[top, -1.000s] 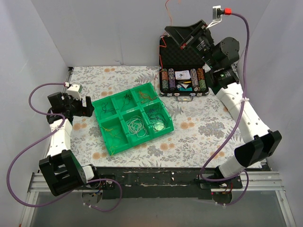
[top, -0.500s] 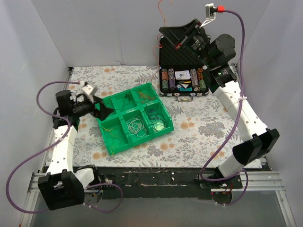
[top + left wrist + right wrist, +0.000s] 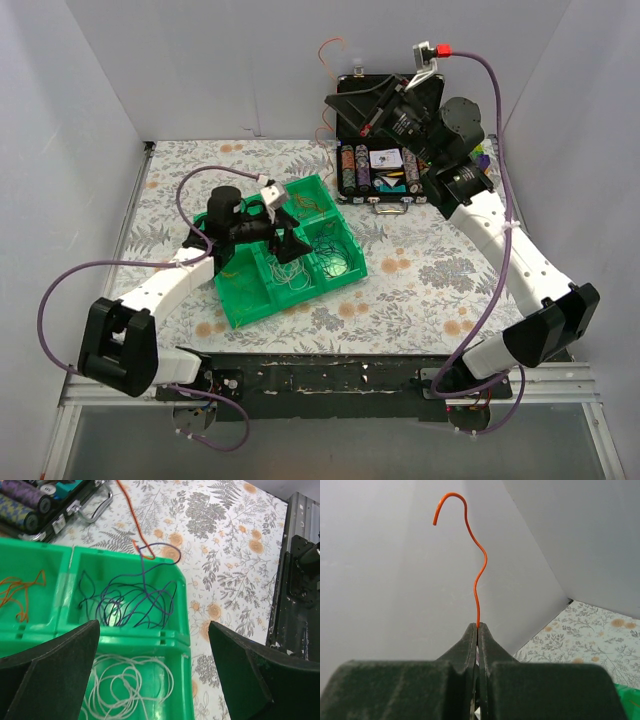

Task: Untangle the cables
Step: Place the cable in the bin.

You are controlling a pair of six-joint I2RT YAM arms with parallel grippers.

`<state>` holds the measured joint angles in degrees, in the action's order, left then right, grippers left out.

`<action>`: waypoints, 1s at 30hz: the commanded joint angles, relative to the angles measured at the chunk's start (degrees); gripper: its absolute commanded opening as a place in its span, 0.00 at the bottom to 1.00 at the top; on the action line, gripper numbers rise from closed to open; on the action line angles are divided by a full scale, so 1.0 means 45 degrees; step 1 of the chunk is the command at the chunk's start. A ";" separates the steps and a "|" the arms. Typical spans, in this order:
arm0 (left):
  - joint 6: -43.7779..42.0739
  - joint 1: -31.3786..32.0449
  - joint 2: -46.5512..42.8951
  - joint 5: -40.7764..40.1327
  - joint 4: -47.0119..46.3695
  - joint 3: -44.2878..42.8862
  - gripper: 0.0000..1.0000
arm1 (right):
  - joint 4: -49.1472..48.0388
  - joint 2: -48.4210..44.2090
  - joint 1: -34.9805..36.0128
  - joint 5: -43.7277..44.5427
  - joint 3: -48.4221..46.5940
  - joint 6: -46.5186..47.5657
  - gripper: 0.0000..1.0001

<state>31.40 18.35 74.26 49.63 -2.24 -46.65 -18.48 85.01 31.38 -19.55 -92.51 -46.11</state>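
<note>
A green six-compartment tray (image 3: 238, 308) holds sorted cables. In the left wrist view I see a white cable (image 3: 131, 685), a bunch of blue cables (image 3: 135, 605) and orange cables (image 3: 20, 592) in separate compartments of the tray (image 3: 140, 641). My left gripper (image 3: 290, 242) hovers over the tray, wide open and empty (image 3: 155, 680). My right gripper (image 3: 334, 101) is raised at the back, shut (image 3: 478, 627) on a thin orange cable (image 3: 478, 580). That orange cable (image 3: 131, 520) hangs down to the blue compartment, where its end is hooked in a blue loop.
An open black case (image 3: 385, 172) with poker chips stands behind the tray, its lid up behind my right gripper. White walls close in the left, back and right. A black metal rail (image 3: 330, 375) runs along the near edge.
My left arm has swung from the table's left side to above the tray. My right gripper has moved left and a little lower, still holding the orange cable.
</note>
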 commanded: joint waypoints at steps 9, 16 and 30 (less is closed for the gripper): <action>0.0854 0.1937 0.1700 -0.1672 -0.2704 -0.1059 0.70 | -0.0678 -0.1157 0.0000 0.0244 0.0675 0.0266 0.01; 0.0251 0.2426 0.2013 -0.1906 -0.2979 -0.0766 0.37 | -0.0737 -0.1157 0.0000 0.0204 0.0773 0.0227 0.01; -0.1487 0.3519 0.1916 -0.3059 -0.3506 0.0171 0.00 | 0.0433 -0.0417 -0.0546 0.0633 -0.1255 0.1006 0.01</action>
<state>29.26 31.46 84.14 37.41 -17.41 -47.97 -16.53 81.91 30.28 -18.35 -91.18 -44.62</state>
